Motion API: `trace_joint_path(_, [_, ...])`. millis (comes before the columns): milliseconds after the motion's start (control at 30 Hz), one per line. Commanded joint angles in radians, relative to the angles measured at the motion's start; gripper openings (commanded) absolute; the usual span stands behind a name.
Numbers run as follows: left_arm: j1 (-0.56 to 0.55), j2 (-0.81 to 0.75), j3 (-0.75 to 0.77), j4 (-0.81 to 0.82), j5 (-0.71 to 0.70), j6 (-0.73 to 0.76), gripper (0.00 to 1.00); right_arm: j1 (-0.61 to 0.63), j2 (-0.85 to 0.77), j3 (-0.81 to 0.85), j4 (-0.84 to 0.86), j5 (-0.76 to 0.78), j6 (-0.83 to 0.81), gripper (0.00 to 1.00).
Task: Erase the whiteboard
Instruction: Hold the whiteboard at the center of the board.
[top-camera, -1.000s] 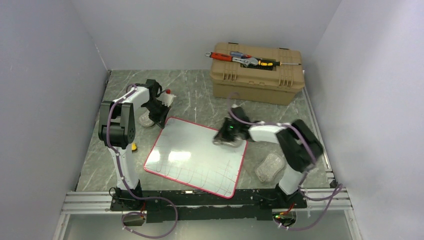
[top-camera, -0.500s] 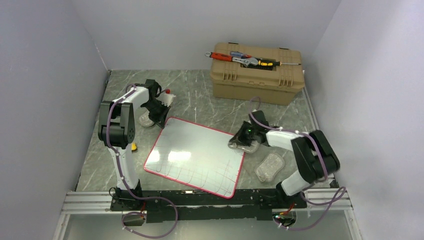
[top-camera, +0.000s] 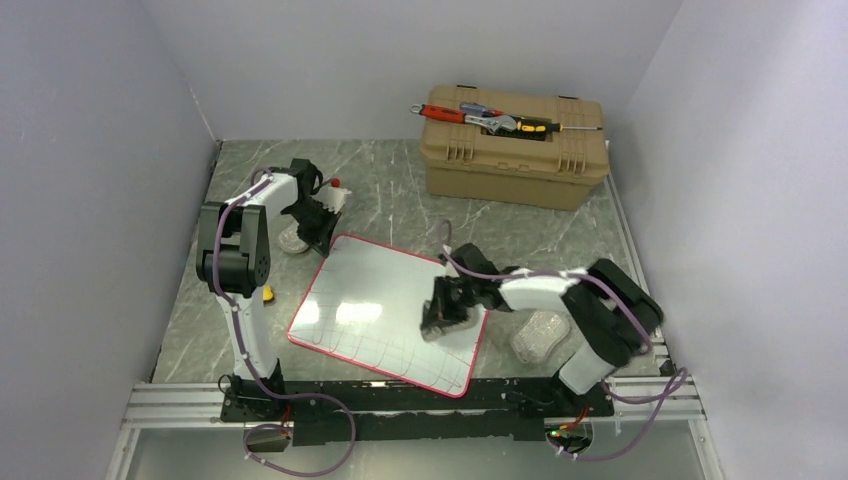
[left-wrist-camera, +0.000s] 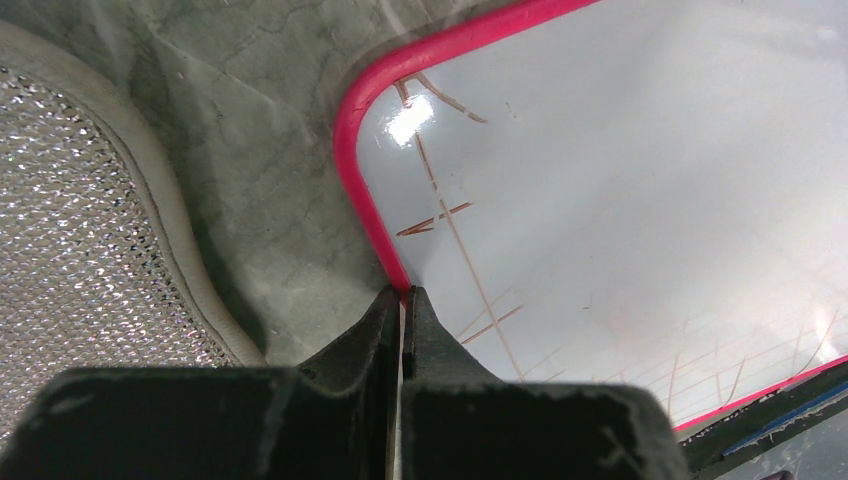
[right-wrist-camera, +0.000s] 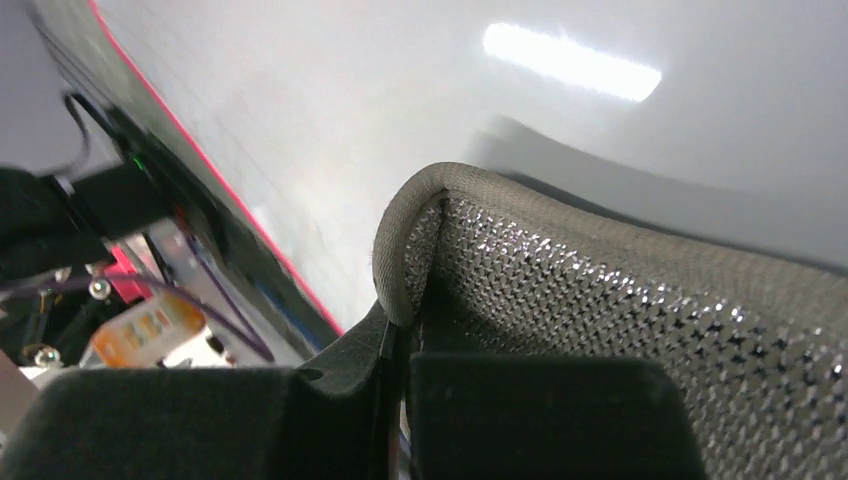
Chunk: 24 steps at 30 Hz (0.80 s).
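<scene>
Top external view puts the whiteboard (top-camera: 370, 290) flat on the table between my two arms, its long axis running from far-left to near-right. My left gripper (top-camera: 322, 235) sits at the board's far-left corner. The left wrist view shows its jaws pinched together on the red rim there, which I take as bracing the board against sliding.

My right gripper (top-camera: 437, 322) is over the right half of the board. The right wrist view shows its jaws clamped on the bound edge of a silvery mesh pad (right-wrist-camera: 620, 330), which lies against the glossy surface.

What matters for the coming stroke is where the ink lies. A band of thin pen lines (top-camera: 420, 352) runs along the near edge, just nearer to my bases than the pad and stretching leftward from it. A few brown strokes (left-wrist-camera: 440, 215) also sit by the corner my left gripper holds. The right arm is plainly the nearer one to the near-edge band, so I judge the next wipe should sweep along the long axis toward the near-left. The pad must stay flat and stop short of the rim.
</scene>
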Motion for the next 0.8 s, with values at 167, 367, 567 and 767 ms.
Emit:
trace_joint_path(167, [-0.006,0.06,-0.033,-0.014,-0.028,0.002,0.1,-0.007,-0.46,-0.159,-0.528,0.175,0.004,0.0])
trace_joint_path(367, [0.037,-0.045,0.004,-0.136,0.053,0.029,0.56,-0.03,-0.407,-0.148,-0.619,0.31,0.023,0.0])
trace_joint_path(567, [0.046,-0.122,-0.144,-0.123,0.029,0.082,0.62,-0.059,-0.356,-0.116,-0.682,0.44,0.033,0.0])
trace_joint_path(767, [0.045,-0.069,-0.214,-0.058,0.023,0.052,0.52,-0.125,-0.275,-0.141,-0.562,0.456,0.041,0.0])
